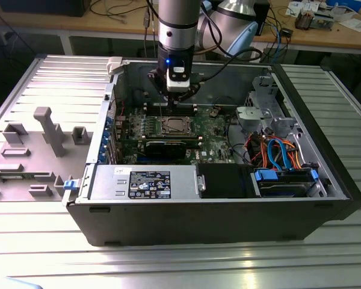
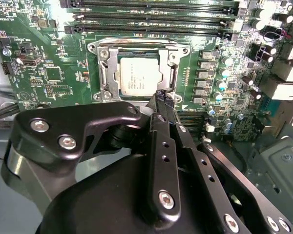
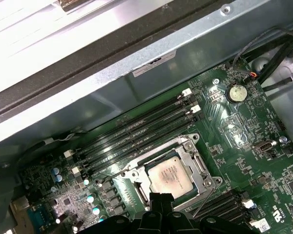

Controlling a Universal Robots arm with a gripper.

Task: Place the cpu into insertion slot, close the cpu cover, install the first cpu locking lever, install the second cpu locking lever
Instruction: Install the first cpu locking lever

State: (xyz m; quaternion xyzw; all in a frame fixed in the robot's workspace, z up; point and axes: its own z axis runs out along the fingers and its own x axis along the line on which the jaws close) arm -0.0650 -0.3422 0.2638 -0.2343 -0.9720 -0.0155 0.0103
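Note:
The cpu [image 2: 140, 78] [image 3: 171, 176] lies flat in the insertion slot [image 1: 174, 126] on the green board, silver top up. The cpu cover [image 2: 106, 73] [image 3: 198, 169] is folded down around it, its cut-out framing the chip. A thin wire locking lever [image 3: 208, 199] runs slantwise off one side of the socket, and another [image 3: 118, 172] runs along the side facing the memory slots. My gripper [image 1: 178, 91] [image 2: 161, 96] [image 3: 161, 199] hangs just above the socket's edge. Its black fingers are pressed together with nothing between them.
Long black memory slots [image 2: 151, 19] [image 3: 136, 131] lie beside the socket. The open case [image 1: 325, 180] holds a power supply [image 1: 144, 182], a drive bay with coloured cables [image 1: 280, 153] and a black expansion card [image 1: 168, 146]. A grey fixture [image 1: 48, 129] stands outside on the exterior view's left.

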